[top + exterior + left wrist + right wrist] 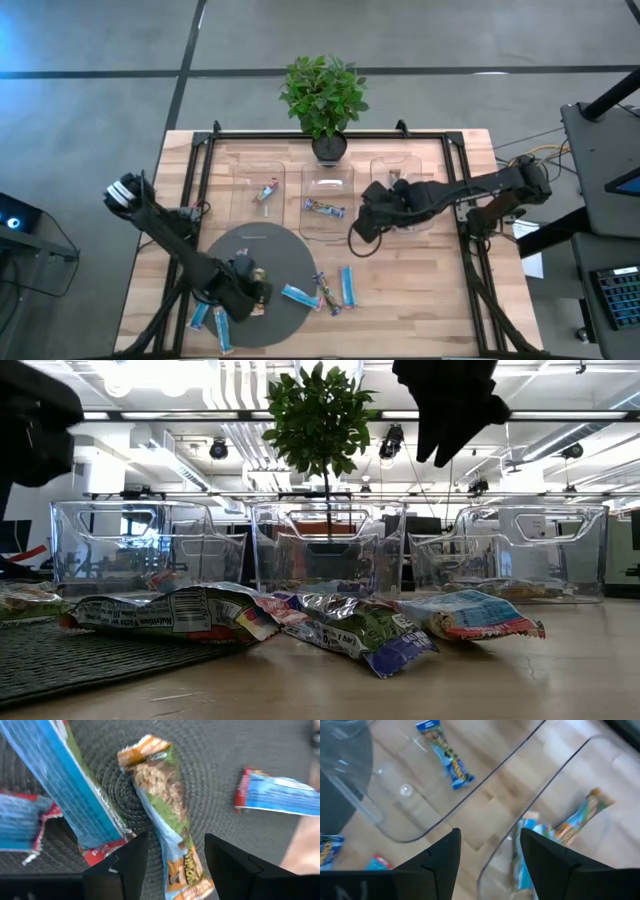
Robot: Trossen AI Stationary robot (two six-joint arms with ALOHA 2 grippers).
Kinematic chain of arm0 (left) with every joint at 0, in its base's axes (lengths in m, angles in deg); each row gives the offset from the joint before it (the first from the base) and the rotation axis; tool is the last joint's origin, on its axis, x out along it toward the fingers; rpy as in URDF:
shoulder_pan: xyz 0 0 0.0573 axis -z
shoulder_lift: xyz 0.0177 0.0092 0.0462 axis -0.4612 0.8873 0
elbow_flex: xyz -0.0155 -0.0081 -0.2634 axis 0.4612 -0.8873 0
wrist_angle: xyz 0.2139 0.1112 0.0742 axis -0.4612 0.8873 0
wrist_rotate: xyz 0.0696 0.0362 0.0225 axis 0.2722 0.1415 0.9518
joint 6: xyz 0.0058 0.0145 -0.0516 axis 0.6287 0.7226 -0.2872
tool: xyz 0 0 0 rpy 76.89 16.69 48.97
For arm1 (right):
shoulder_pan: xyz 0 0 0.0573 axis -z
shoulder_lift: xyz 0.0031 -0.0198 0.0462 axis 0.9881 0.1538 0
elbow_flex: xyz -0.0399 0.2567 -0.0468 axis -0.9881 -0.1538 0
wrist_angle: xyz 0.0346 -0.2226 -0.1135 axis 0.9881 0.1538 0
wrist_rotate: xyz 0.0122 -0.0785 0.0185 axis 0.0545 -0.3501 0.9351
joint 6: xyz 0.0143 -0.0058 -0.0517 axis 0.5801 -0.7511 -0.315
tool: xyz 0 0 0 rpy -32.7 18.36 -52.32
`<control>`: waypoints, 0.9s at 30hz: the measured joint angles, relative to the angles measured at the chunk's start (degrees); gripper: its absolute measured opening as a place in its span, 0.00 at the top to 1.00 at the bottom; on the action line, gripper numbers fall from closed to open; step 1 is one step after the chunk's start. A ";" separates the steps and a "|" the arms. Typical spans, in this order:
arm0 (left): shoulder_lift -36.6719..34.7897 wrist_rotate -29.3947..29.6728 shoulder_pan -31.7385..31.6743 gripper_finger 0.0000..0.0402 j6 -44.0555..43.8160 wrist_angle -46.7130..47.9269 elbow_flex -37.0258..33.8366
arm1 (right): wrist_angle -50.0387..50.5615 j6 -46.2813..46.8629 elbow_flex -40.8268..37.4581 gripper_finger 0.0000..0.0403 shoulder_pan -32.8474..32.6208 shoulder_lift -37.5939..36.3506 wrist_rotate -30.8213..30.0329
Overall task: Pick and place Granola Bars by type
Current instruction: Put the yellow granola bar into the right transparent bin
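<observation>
We find the left gripper (170,857) open-jawed directly over a green-and-orange wrapped granola bar (165,810) on the dark round woven mat (250,765); its long axis runs between the fingers. Right gripper (487,852) hovers open above the clear plastic trays (540,795).

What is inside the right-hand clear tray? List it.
Two Granola Bars show in the right tray: one orange-ended, one blue. From above, the right gripper covers part of its floor.
</observation>
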 joint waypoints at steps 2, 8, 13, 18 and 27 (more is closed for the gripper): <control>1.99 -0.19 -0.49 0.56 -0.95 -0.01 0.99 | 0.02 -2.41 -0.03 0.52 0.63 -0.21 -0.79; 7.12 -2.45 -2.91 0.56 -1.11 0.26 3.95 | 0.06 -8.25 -0.18 0.52 2.42 -0.27 -0.83; 10.01 -4.25 -4.02 0.57 -1.13 6.68 7.95 | 0.08 -11.69 -0.27 0.52 3.47 -0.28 -0.84; 10.25 -4.48 -4.51 0.66 -1.37 15.05 10.05 | 0.23 -13.60 -0.40 0.52 4.07 -0.36 -1.05; 7.65 -2.50 -4.76 0.86 -1.49 15.26 10.01 | -0.25 -15.37 -0.46 0.52 4.53 -2.73 -2.24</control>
